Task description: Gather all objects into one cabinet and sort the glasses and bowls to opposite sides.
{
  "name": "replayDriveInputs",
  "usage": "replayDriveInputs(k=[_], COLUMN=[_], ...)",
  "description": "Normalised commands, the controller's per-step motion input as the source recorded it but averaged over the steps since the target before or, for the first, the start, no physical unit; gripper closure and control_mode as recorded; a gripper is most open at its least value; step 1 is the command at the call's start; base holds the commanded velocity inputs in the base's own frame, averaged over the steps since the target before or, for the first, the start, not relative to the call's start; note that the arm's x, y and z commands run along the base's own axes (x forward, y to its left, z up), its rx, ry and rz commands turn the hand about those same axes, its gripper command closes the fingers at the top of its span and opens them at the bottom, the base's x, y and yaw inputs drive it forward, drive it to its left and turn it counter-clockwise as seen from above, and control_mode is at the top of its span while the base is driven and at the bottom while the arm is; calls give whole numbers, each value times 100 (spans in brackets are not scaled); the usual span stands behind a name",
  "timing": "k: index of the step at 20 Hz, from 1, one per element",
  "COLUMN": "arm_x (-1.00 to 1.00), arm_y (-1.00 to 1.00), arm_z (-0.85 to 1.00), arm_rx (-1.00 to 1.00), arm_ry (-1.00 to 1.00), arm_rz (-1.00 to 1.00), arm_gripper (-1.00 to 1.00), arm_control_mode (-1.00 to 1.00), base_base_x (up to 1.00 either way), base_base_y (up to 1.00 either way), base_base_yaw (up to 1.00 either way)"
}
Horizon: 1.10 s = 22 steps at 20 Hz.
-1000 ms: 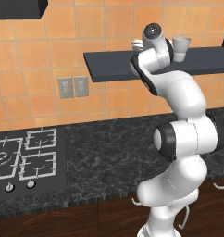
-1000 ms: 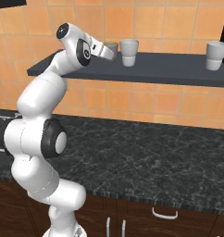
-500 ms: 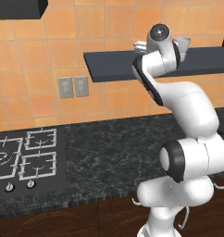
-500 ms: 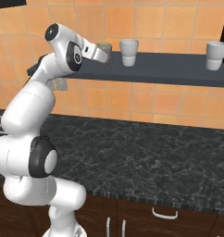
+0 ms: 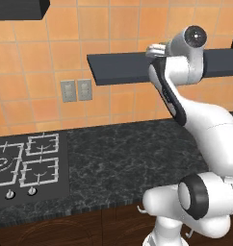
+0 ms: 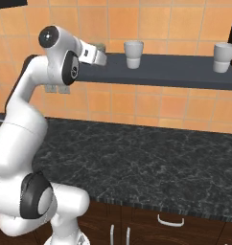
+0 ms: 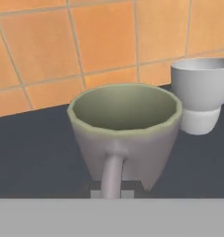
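Two pale cups [image 6: 133, 53] [image 6: 224, 56] standing well apart on dark grey slab shelf [image 6: 175, 72], against orange tiled wall [image 6: 151, 21]. Below, black speckled counter [image 5: 123, 163], gas hob [image 5: 24, 161] at left, twin wall switches [image 5: 76, 90] in left base view. Close up from hand: grey-green mug [image 7: 125, 132], handle toward camera, nearest pale cup just beside. Gripper [image 7: 112, 192] pinched shut on mug handle.

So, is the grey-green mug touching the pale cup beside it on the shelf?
Apart. In the hand view the grey-green mug stands in front and the pale cup behind it to the right, with a strip of dark shelf between their bases.
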Motion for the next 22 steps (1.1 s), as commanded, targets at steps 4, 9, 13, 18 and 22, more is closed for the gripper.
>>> replayDriveInputs(k=[4, 9, 13, 18, 22], arm_x=[-62, -100, -97, -88, -66], arm_y=[3, 0, 8, 19, 36], arm_z=[46, 10, -12, -36, -51], arm_rx=[1, -5, -7, -7, -13], arm_ry=[0, 0, 8, 3, 1], arm_rz=[20, 7, 13, 12, 1], arm_gripper=[100, 100, 100, 100, 100], arm_control_mode=[-100, -100, -100, -100, -100], base_base_x=[0, 0, 0, 0, 0], base_base_y=[0, 0, 0, 0, 0], base_base_yaw=[0, 0, 0, 0, 0])
